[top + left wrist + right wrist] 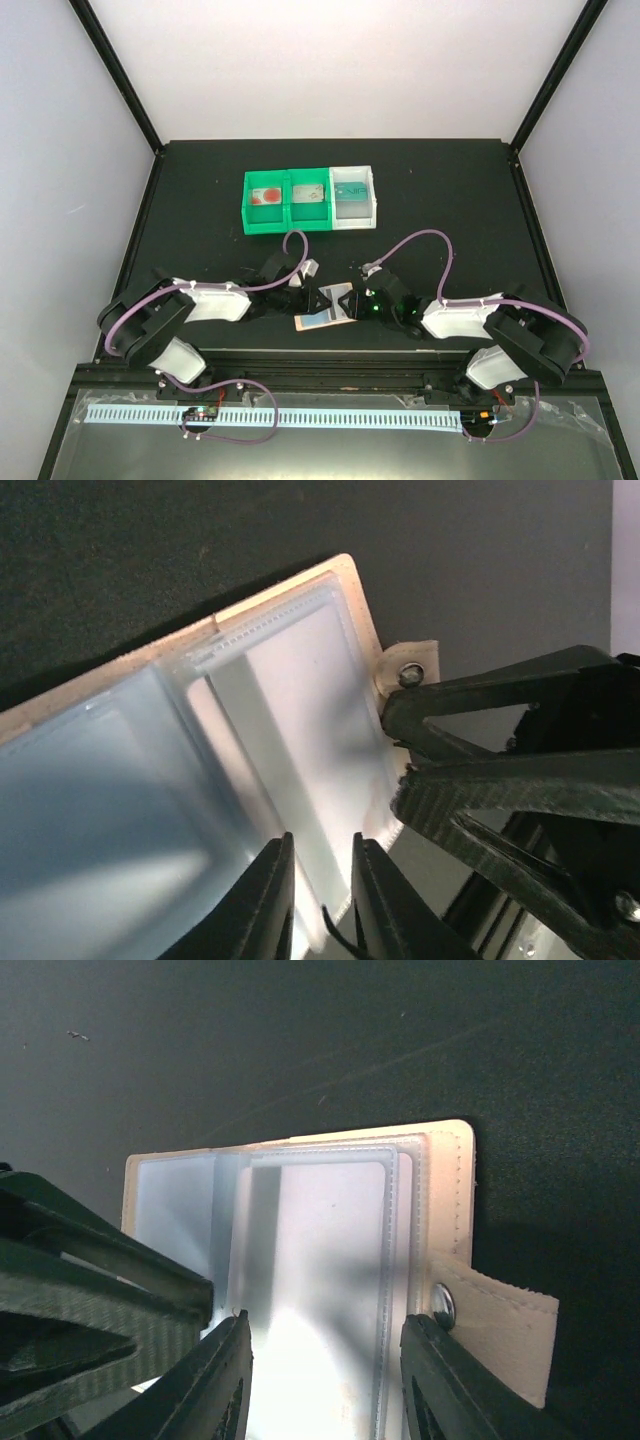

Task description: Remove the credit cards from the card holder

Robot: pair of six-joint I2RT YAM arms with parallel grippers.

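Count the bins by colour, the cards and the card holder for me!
Green bins: 2
White bins: 1
Cards: 3
Card holder: 1
Total: 7

A green bin (287, 225) with two compartments is set on the far middle of a black table (450, 200). A white bin (355, 222) is placed against its right side, touching it. A white slotted strip (350, 417) is laid left to right along the near edge.
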